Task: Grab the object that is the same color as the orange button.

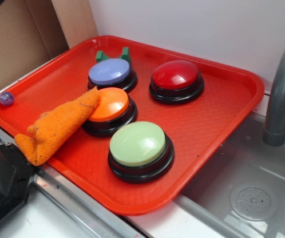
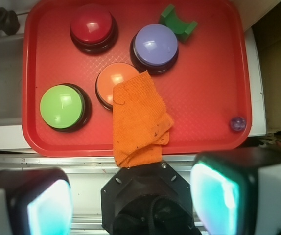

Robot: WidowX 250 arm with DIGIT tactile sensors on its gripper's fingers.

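Cloth [image 2: 138, 120] lies on the red tray [image 2: 204, 98], one end draped onto the orange button [image 2: 112, 81], the other over the tray's near rim. Tool [image 2: 130, 196] hovers above, fingers wide apart, holding nothing. Descent and grasp remain.

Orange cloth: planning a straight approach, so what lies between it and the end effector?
Nothing. In the wrist view the orange cloth overhangs the red tray edge toward the end effector; that stretch is bare.
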